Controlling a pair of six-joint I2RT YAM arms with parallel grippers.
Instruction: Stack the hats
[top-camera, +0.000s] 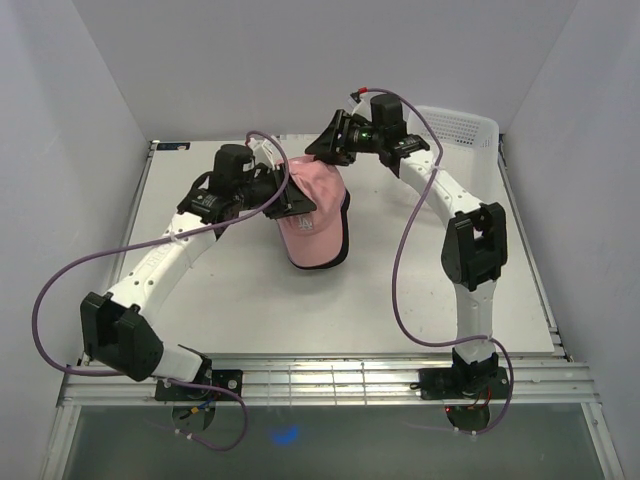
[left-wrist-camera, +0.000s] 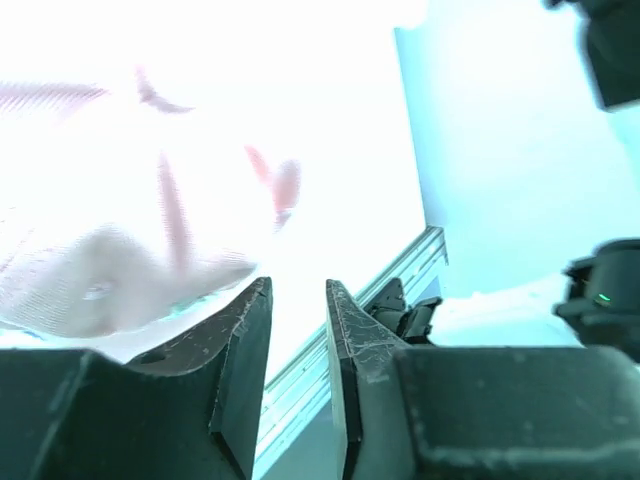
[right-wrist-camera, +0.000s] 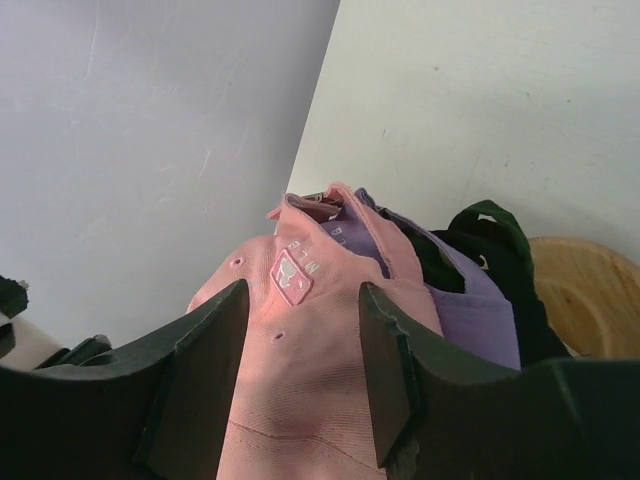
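The pink cap (right-wrist-camera: 300, 400) sat on top of the pile near the middle of the table (top-camera: 420, 290), with both arms closed in on it. In the top view its long axis ran from the rear strap at the far end to the brim pointing back toward the arm bases. The right gripper (right-wrist-camera: 295, 370) hung just over the rear of the crown with its fingers spread wide. They straddled the small logo patch with nothing held, so the cap lay directly below and between them. The left gripper (left-wrist-camera: 298, 340) stood at the cap's left flank. Its fingers were drawn to a narrow slit with no cloth visible in the gap, and the cap lay up and to its left. Both were close, but the right appeared better placed for any further press or tug on the crown. The right wrist camera best showed what lay beneath: a lavender cap (right-wrist-camera: 470, 310) directly under the pink, a dark green cap (right-wrist-camera: 500, 240) edging out beside it, and part of the wooden stand (right-wrist-camera: 590, 290) at the frame edge. Whether any other hats lay lower in the pile could not be made out. The left wrist view was badly washed out, leaving the cap a pale blur. The right arm partly cut off the white basket (top-camera: 465, 125) at the far corner.
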